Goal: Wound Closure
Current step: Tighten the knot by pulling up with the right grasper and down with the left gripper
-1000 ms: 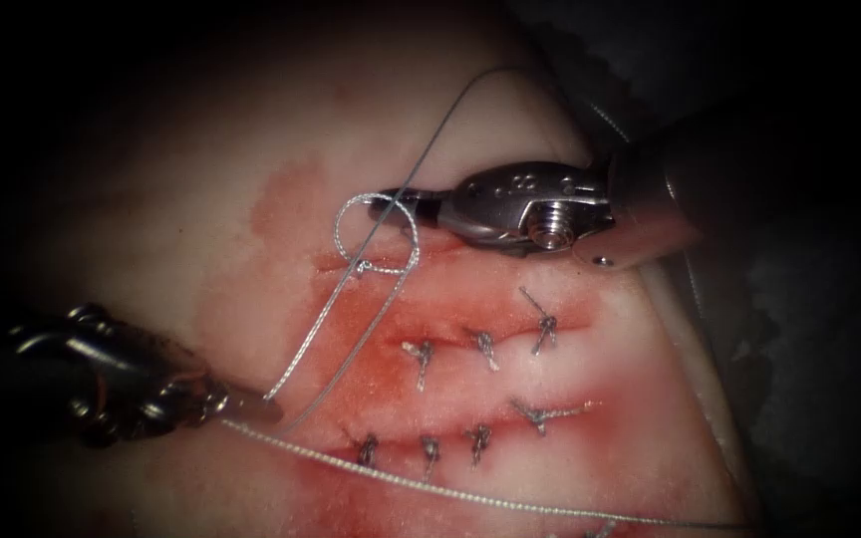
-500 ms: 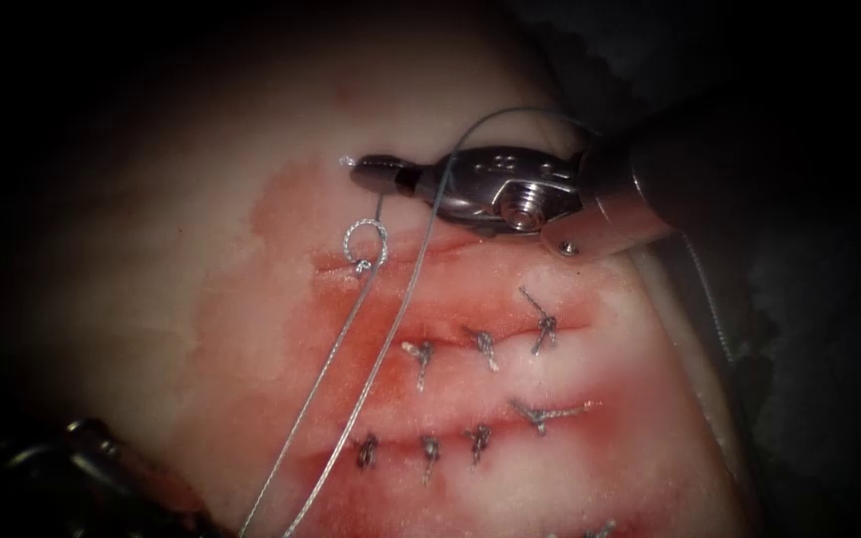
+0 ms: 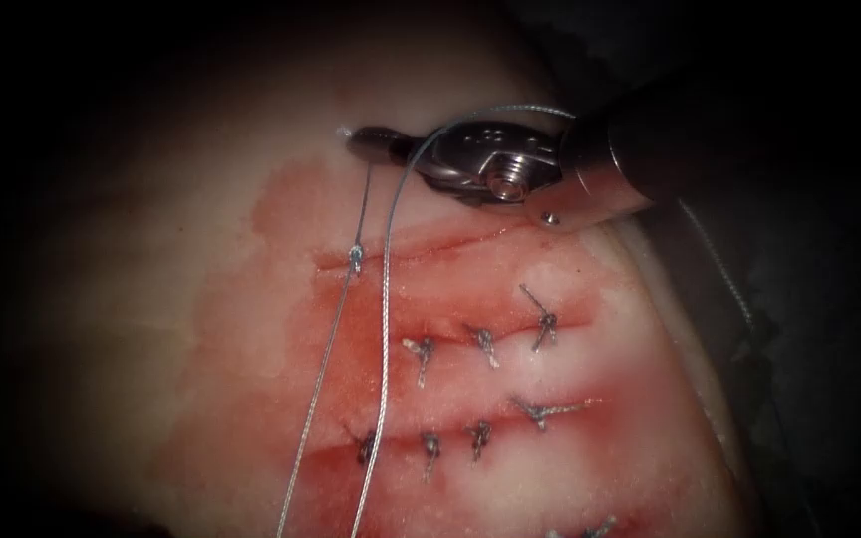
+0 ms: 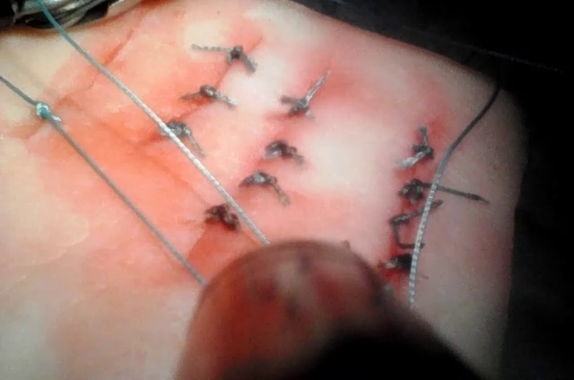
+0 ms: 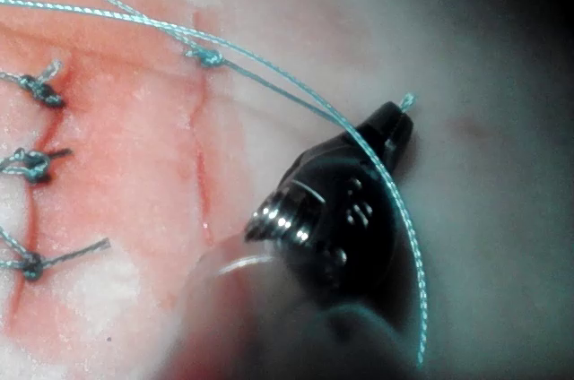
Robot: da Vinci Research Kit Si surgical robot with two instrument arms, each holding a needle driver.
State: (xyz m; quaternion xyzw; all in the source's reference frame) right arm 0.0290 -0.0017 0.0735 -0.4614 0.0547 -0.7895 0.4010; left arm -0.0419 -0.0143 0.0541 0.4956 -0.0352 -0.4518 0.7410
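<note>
right tool [image 3: 371, 142]: upper middle of the frame, clamped on the thread's [image 3: 383, 329] short end
knot [image 3: 356, 257]: sitting snug on the cut [image 3: 430, 244]
left tool: can't tell its state

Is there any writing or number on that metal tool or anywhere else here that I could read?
Small engraved marks on the metal body of the right tool: too small to read.
Raised dots or marks on the same tool's dark head in the right wrist view: not readable.
Tissue and thread: no writing.

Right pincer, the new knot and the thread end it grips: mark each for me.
Right pincer [image 3: 371, 140], endoscope view, jaw tips.
New knot [image 3: 356, 256], endoscope view, on the knot itself.
Thread end [image 5: 406, 102], right wrist view, short tail beyond the jaw tips.
</note>
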